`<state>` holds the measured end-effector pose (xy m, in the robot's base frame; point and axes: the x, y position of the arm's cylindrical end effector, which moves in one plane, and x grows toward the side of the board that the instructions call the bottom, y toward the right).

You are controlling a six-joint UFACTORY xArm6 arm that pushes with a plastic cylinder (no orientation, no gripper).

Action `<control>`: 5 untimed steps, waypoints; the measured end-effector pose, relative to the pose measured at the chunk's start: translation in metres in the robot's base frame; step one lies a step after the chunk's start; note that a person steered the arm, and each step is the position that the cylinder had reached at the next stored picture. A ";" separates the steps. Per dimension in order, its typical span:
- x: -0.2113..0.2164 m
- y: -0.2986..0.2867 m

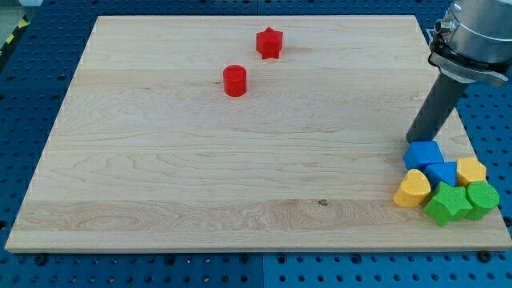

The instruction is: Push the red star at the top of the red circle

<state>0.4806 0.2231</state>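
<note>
A: Where are we?
B: We have no claw, only my tip [411, 142], touching the blue block [423, 153].
A: The red star [270, 43]?
B: At 1 o'clock of the red circle [235, 81], near. We approach from 3 o'clock, to nudge it gently toward 12.

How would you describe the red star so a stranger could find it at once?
Look at the wooden board, near its top edge, a little right of centre. Two red blocks sit there alone; the red star is the upper right one, with points, while the red circle below-left is round.
</note>
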 end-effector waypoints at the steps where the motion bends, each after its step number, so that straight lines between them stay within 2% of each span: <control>1: -0.029 -0.011; 3: -0.047 -0.181; 4: -0.093 -0.251; 5: -0.106 -0.298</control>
<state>0.3742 -0.0753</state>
